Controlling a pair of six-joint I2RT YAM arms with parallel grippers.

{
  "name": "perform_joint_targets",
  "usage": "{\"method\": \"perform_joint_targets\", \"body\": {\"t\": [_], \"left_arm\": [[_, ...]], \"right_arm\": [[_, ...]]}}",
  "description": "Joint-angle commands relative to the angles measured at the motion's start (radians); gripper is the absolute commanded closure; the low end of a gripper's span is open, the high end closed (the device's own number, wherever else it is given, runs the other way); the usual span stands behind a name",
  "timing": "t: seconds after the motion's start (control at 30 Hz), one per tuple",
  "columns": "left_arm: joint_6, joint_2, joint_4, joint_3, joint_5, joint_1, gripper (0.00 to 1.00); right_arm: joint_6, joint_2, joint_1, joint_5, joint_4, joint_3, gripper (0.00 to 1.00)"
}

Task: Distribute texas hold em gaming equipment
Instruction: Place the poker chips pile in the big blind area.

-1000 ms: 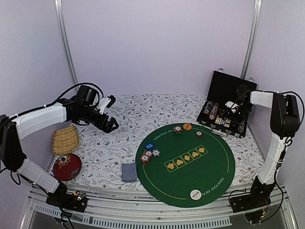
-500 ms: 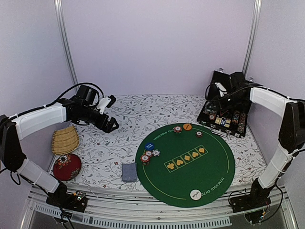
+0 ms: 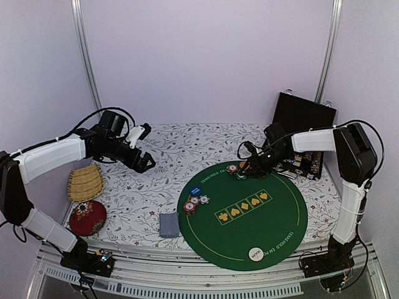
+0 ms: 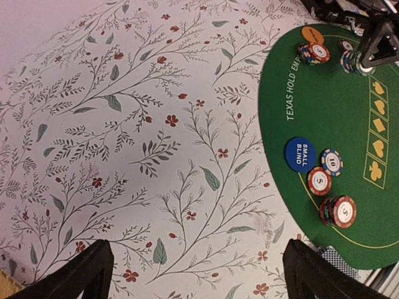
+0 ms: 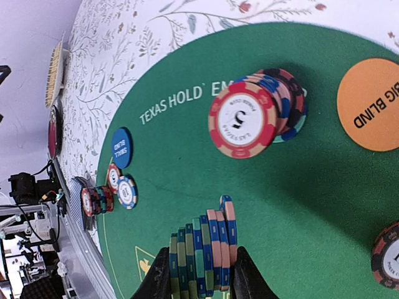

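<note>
My right tool (image 5: 202, 277) is clenched on a stack of chips (image 5: 202, 246). They are blue, green and pale orange ones, held on their edges between the two fingers, over the far part of the green mat (image 5: 299, 205). I cannot tell if the stack touches the mat. Close to it on the mat stands a second stack (image 5: 249, 118) with a red-white "5" chip on top. An orange disc (image 5: 371, 103) lies just beside that stack, nearer the far edge of the mat.

At the left edge of the mat lies a blue disc (image 4: 300, 153). Near it are two single chips (image 4: 331, 162) and a short stack (image 4: 338, 212). A white disc (image 3: 255, 253) lies at the near edge of the mat. Some cards (image 3: 169, 224) with grey-blue backs lie off the mat, just beside its near left edge, on the flowered worktop (image 4: 156, 137).

Behind the far right edge of the mat stands an open black case (image 3: 302, 118).

My left tool (image 4: 198, 252) is released, its fingers wide apart and holding nothing. It hangs over the worktop, well to the left of the mat. Still further left of the mat are a basket (image 3: 84, 182) and a red cushion (image 3: 87, 217).
</note>
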Motion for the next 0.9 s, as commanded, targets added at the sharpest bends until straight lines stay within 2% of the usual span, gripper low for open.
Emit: {"method": "perform_joint_targets", "body": {"t": [0.0, 0.43, 0.6, 0.67, 0.87], "left_arm": [[-0.004, -0.024, 0.007, -0.003, 0.016, 0.012, 0.03], [-0.004, -0.023, 0.007, -0.003, 0.014, 0.012, 0.03], [-0.005, -0.023, 0.006, -0.003, 0.015, 0.012, 0.03], [-0.004, -0.022, 0.007, -0.003, 0.016, 0.011, 0.03], [-0.005, -0.026, 0.007, -0.003, 0.017, 0.012, 0.03]], "right_arm": [[0.028, 0.046, -0.005, -0.022, 0.058, 0.003, 0.98], [0.015, 0.123, -0.022, 0.039, 0.046, 0.043, 0.97], [0.02, 0.137, -0.033, 0.061, 0.041, 0.046, 0.83], [0.018, 0.142, -0.034, 0.078, 0.038, 0.054, 0.73], [0.007, 0.176, -0.033, 0.16, -0.004, 0.105, 0.66]]}}
